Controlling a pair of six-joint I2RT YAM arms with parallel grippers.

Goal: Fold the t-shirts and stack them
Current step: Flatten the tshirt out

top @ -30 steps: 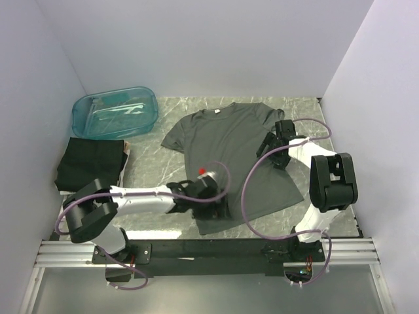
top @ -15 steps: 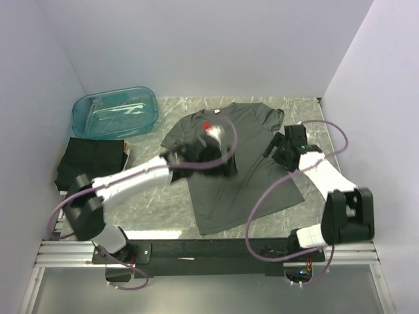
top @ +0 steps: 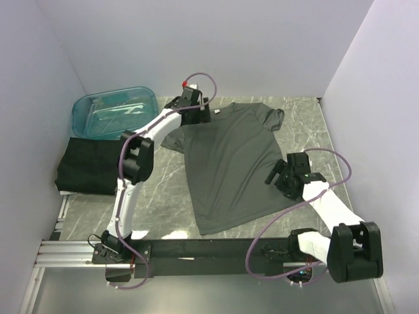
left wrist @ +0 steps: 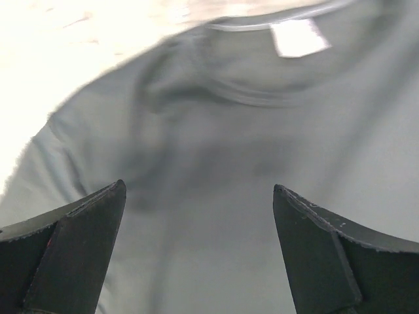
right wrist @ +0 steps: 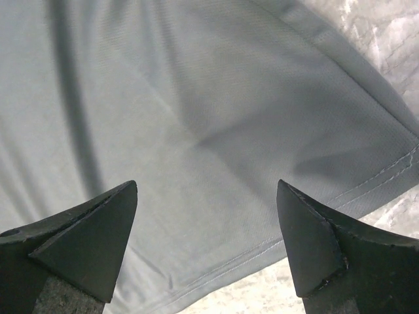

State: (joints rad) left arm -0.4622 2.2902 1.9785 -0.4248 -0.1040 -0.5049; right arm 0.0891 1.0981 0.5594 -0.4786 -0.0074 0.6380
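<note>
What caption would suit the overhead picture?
Left arm and right arm, fingers open, above a flat t-shirt; folded pile and tub nearby.

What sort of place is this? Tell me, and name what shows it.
Probably a robot lab cell, not a home: blank walls box in a table, two arms are bolted to a rail at its near edge, and one t-shirt lies spread flat.

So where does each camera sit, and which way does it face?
Top external: high behind the arms, looking down at the spread t-shirt on the table; left arm and right arm show.
Left wrist: on the left arm, facing the collar label; open left hand shows.
Right wrist: on the right arm, facing the hem; open right hand shows.
Shared: all see that t-shirt.
</note>
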